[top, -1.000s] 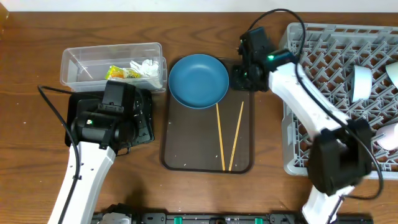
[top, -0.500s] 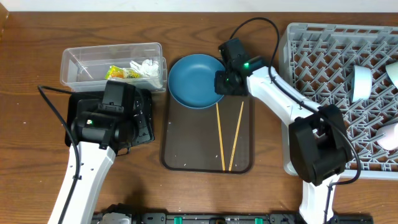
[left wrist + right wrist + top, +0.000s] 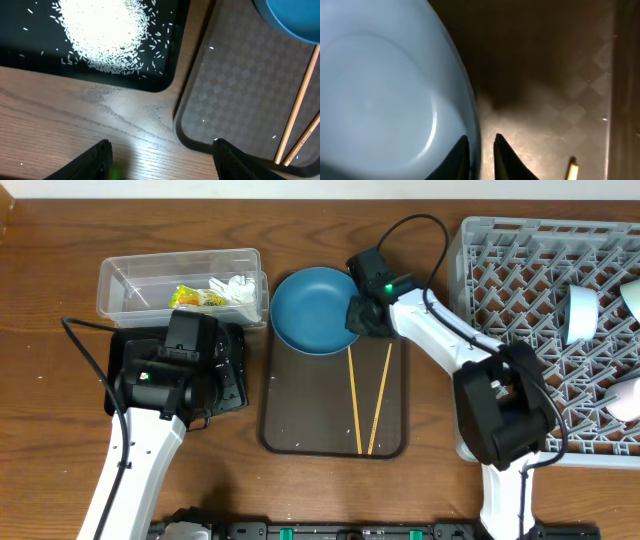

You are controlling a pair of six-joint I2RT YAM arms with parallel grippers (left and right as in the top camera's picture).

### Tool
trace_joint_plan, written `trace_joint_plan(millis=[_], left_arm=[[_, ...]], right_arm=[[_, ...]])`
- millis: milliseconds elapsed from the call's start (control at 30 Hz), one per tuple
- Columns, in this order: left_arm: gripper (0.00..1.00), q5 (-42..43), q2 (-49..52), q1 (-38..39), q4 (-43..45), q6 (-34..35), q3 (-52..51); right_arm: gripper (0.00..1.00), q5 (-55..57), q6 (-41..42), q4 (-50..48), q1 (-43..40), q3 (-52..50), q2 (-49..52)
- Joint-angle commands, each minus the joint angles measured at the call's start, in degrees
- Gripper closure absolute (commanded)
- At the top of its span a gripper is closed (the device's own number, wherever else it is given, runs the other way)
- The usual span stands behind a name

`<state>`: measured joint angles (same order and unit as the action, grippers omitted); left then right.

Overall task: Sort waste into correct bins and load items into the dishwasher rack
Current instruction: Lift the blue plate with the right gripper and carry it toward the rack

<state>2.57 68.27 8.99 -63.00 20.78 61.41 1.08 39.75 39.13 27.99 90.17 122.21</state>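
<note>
Now right hand [image 3: 481, 137] — pinching dish [image 3: 380, 90] rim.

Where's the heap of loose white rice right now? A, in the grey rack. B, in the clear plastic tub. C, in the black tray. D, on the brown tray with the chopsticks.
C: the left wrist view shows the rice piled in the black tray, which sits beside the brown tray, and the heap is not on the brown one.
</note>
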Motion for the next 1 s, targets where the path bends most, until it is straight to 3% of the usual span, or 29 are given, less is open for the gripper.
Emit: trace_joint_plan(millis=[0, 33, 200, 433, 600, 800, 967], left_arm=[[0.33, -1.1, 0.3, -0.3, 0.2, -0.3, -0.6], [0.33, -1.1, 0.3, -0.3, 0.3, -0.3, -0.6], [0.33, -1.1, 0.3, -0.3, 0.3, -0.3, -0.6], [0.33, -1.1, 0.3, -0.3, 0.3, -0.3, -0.6], [0.33, -1.1, 0.3, -0.3, 0.3, -0.3, -0.6], [0.33, -1.1, 0.3, -0.3, 0.3, -0.3, -0.6], [0.33, -1.1, 0.3, -0.3, 0.3, -0.3, -0.6]], right_arm=[[0.92, 1.0, 2.0, -0.7, 0.2, 0.9, 0.3], [0.98, 1.0, 2.0, -0.7, 0.1, 0.9, 0.3], [0.99, 1.0, 1.2, -0.3, -1.6, 2.0, -0.1], [0.99, 1.2, -13.7, 1.6, -5.4, 5.6, -6.9], [0.99, 8.3, -18.9, 3.6, -9.0, 6.2, -16.2], [0.99, 22.4, -30.1, 4.0, -13.2, 6.2, -24.3], [0.99, 53.8, -34.6, 2.3, -15.1, 6.2, -25.9]])
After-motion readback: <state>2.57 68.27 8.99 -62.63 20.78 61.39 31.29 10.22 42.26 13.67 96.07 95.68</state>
